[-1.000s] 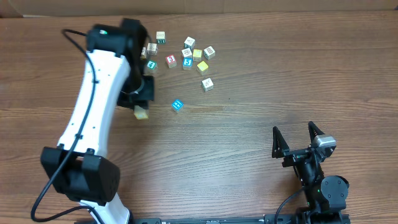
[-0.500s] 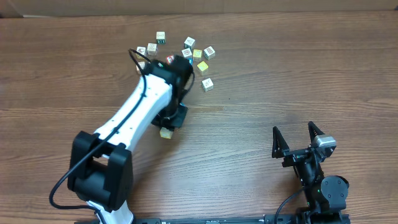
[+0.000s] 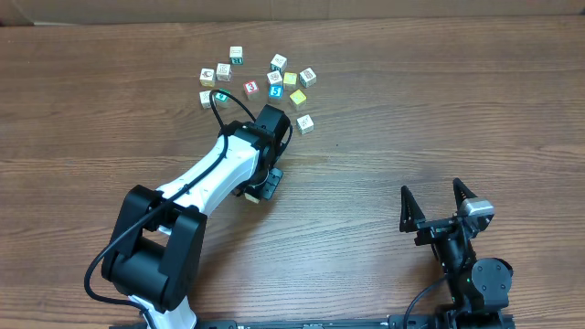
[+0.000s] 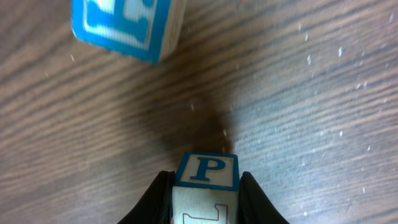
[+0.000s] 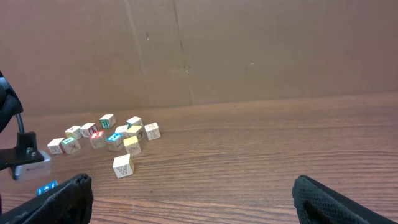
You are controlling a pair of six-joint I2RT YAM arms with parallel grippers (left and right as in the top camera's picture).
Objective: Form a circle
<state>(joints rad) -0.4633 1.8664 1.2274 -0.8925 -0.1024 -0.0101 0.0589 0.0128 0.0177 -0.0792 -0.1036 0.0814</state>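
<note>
Currently left tool (image 4: 205,194) is clamped on a whitish cube (image 4: 206,171) with a blue P face, at bottom centre of the left wrist view. It hangs over the counter (image 4: 311,93), just short of the blue letter cube (image 4: 124,25) at upper left of that view, the two apart. Right tool (image 3: 430,187) sits lower right in the overhead view, jaws spread wide, gripping nothing; loose scatter of cubes (image 3: 279,63) lies top centre there, just above the left arm (image 3: 219,169).

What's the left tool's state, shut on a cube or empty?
Shut on the P cube: the left tool clamps its two sides.
</note>
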